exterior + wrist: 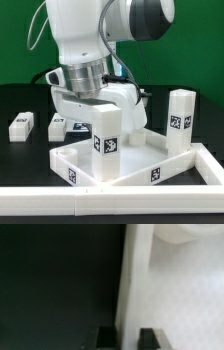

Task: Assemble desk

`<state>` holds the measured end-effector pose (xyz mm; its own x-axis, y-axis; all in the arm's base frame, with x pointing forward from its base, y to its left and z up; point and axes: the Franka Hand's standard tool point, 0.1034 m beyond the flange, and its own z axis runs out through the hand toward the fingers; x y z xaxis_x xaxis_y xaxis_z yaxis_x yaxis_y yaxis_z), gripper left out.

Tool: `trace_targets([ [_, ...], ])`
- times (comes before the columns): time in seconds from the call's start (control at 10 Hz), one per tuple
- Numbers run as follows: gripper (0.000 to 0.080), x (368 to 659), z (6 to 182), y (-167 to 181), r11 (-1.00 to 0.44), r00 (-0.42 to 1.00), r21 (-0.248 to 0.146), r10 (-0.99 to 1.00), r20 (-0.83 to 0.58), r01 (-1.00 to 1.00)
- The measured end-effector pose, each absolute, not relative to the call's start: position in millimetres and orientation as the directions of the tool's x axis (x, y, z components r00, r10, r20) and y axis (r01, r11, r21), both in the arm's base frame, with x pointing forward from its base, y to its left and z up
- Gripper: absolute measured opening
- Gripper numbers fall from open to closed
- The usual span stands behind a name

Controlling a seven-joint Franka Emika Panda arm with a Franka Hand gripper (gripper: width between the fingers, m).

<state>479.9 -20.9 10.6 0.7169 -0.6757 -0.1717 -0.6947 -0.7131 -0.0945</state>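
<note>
The white tray-like tabletop [120, 168] lies on the black table. One white leg [107, 131] stands upright in it at the exterior view's left, and a second leg [180, 121] stands at its right corner. Two more legs [22, 125] [55, 126] lie on the table at the left. The arm's hand [90, 100] is low behind the left upright leg, which hides its fingers. In the wrist view my gripper [127, 338] straddles the tabletop's edge wall [128, 291] with the jaws close together. A round socket [192, 232] shows at the far end.
The white border rail [150, 194] runs along the front and up the exterior view's right side, close to the tabletop. Black table surface [55, 286] lies beside the tabletop's wall.
</note>
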Motion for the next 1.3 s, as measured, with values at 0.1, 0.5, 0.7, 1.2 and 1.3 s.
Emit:
trace_targets([
  [0.1,0.0071,481,10.9,-25,-0.762,0.768,-0.107,-0.621,-0.157,-0.638],
  [0.5,0.0070,504,20.0,-55,-0.979,0.991,-0.159,-0.124,-0.059,-0.132],
  [0.7,0.0070,534,17.0,-53,-0.985,0.996,-0.150,0.091,-0.011,0.089],
  [1.2,0.0070,541,12.9,-56,-0.908,0.917,-0.132,0.398,0.020,0.397],
  [1.3,0.0070,554,17.0,-51,-0.839,0.844,-0.088,0.535,0.050,0.537],
])
